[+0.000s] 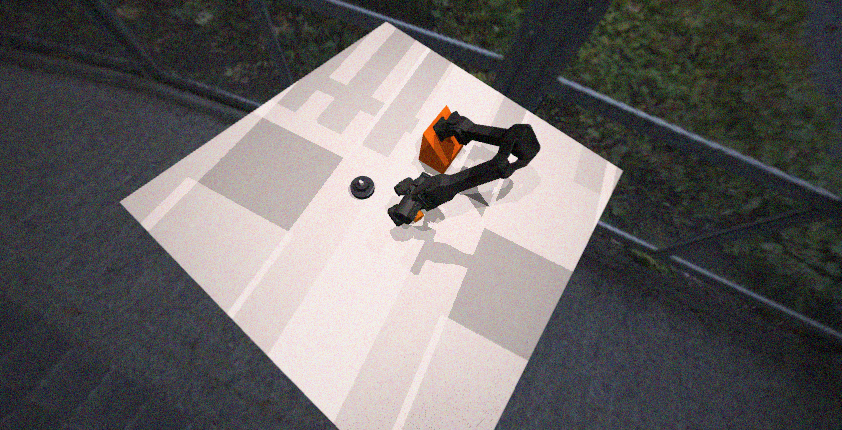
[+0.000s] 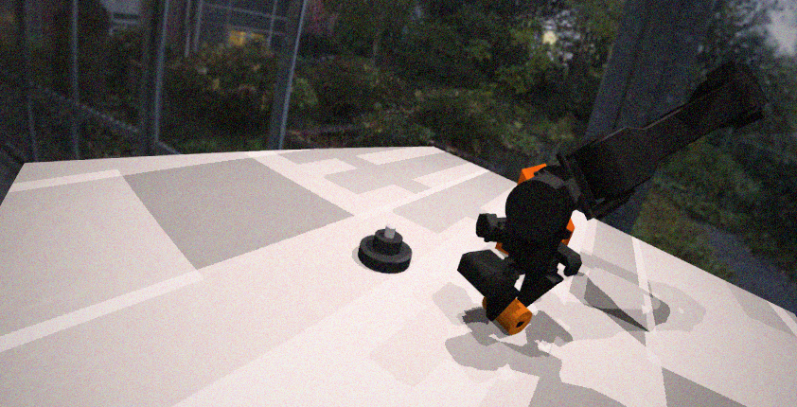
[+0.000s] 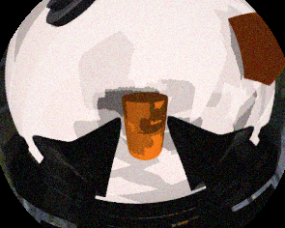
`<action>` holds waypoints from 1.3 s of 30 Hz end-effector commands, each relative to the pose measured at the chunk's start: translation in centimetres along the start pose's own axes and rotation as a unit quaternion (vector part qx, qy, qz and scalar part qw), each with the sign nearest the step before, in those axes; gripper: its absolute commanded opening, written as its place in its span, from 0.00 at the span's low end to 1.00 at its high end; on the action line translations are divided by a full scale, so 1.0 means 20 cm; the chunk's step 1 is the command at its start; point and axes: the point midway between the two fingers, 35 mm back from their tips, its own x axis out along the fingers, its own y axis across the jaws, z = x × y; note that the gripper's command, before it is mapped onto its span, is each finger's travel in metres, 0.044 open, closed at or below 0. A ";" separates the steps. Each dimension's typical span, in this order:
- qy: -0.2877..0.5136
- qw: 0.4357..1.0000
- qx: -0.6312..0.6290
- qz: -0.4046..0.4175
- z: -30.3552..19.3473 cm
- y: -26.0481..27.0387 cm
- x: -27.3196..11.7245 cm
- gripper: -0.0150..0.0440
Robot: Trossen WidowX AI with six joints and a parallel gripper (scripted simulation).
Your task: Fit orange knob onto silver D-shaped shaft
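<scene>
Within the half-spread hand [image 1: 410, 215] [image 2: 507, 309] [image 3: 143, 121], an orange cylindrical knob [image 1: 418, 215] [image 2: 514, 316] [image 3: 145, 128] on its side, hole showing.
</scene>
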 end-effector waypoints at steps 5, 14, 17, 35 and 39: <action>0.002 1.000 0.001 -0.001 0.00 0.00 0.00 0.66; 0.002 1.000 0.001 -0.001 0.00 0.00 0.00 0.56; 0.002 1.000 0.001 -0.001 0.00 0.00 0.00 0.56; 0.002 0.989 -0.146 0.000 0.00 0.00 -0.07 0.56; 0.002 0.977 -0.215 0.000 0.00 0.00 -0.07 0.56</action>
